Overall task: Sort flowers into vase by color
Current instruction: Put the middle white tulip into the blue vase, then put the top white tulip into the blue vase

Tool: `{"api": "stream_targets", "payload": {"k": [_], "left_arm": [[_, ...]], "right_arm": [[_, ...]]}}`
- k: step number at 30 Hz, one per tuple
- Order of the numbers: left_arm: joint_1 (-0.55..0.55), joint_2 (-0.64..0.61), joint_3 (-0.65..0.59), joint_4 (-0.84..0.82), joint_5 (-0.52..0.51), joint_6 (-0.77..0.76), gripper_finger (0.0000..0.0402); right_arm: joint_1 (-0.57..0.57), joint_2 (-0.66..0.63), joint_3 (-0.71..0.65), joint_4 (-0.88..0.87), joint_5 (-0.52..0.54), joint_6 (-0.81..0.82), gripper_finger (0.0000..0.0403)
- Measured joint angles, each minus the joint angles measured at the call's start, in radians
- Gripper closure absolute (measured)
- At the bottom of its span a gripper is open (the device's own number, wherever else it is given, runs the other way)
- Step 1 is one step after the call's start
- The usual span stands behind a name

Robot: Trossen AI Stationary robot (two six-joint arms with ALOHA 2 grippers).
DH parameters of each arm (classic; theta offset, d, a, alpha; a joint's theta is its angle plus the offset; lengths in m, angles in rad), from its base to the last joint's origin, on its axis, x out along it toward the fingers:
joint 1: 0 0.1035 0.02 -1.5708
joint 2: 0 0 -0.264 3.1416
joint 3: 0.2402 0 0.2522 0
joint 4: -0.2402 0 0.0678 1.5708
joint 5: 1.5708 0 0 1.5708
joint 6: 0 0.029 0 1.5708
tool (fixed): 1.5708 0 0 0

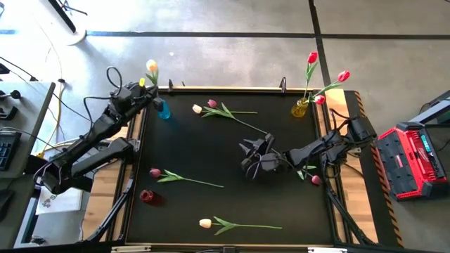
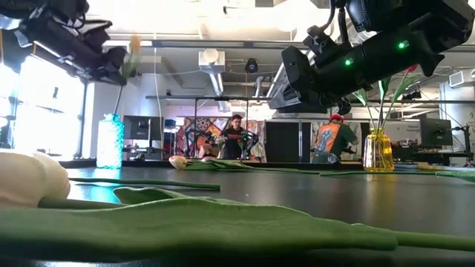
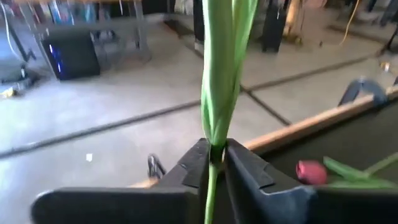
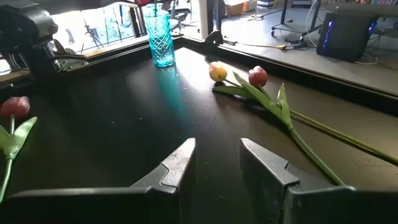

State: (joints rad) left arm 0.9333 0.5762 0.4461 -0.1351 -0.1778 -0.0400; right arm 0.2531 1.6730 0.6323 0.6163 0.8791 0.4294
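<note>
A: Left gripper (image 1: 144, 90)?
B: At the far left corner of the table (image 1: 211, 211), above the blue vase (image 1: 163, 109). Its fingers (image 3: 249, 177) are pressed on the green stem (image 3: 221, 93) of a cream-yellow tulip (image 1: 151, 67), which stands upright over the vase.

A: Right gripper (image 1: 254, 156)?
B: Right of table centre, low over the mat. Jaws stand apart with nothing between them, seen from its own wrist (image 4: 216, 163).

A: Vases?
B: Three. The blue one at far left; a yellow vase (image 1: 300, 108) at far right holding red tulips (image 1: 342, 76); a small dark red vase (image 1: 146, 197) at the near left edge.

A: Loose flowers on the table?
B: A yellow tulip (image 1: 197, 109) and a pink tulip (image 1: 212, 104) lie together at the far middle, heads side by side. A maroon tulip (image 1: 155, 172) lies at left, head toward the red vase. A cream tulip (image 1: 205, 223) lies near the front edge. Another dark pink tulip (image 1: 316, 180) lies at the right edge, partly under the right arm.

A: Background?
B: Two people (image 2: 236, 137) stand in the room beyond the table.
</note>
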Motion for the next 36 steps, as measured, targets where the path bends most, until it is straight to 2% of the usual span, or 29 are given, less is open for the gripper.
{"api": "stream_targets", "payload": {"k": [8,13,18,23,36], "left_arm": [[0.0,-0.008,-0.002,-0.166,0.007,-0.042,0.0271],[0.0,-0.011,-0.002,-0.235,0.015,-0.089,0.0238],[0.0,-0.021,-0.002,-0.295,0.088,-0.09,0.023],[-0.003,-0.044,0.005,-0.289,0.14,-0.086,0.0229],[-0.063,-0.14,0.08,-0.394,0.114,-0.072,0.0229]], "right_arm": [[0.0,0.0,0.0,-0.001,-0.001,0.0,0.0293],[0.0,0.0,0.0,-0.01,-0.008,0.017,0.0293],[-0.003,0.0,0.0,-0.054,-0.009,0.041,0.0293],[-0.022,0.0,0.0,-0.102,-0.022,0.044,0.0293],[-0.031,0.0,0.0,-0.148,-0.053,0.072,0.0293]]}}
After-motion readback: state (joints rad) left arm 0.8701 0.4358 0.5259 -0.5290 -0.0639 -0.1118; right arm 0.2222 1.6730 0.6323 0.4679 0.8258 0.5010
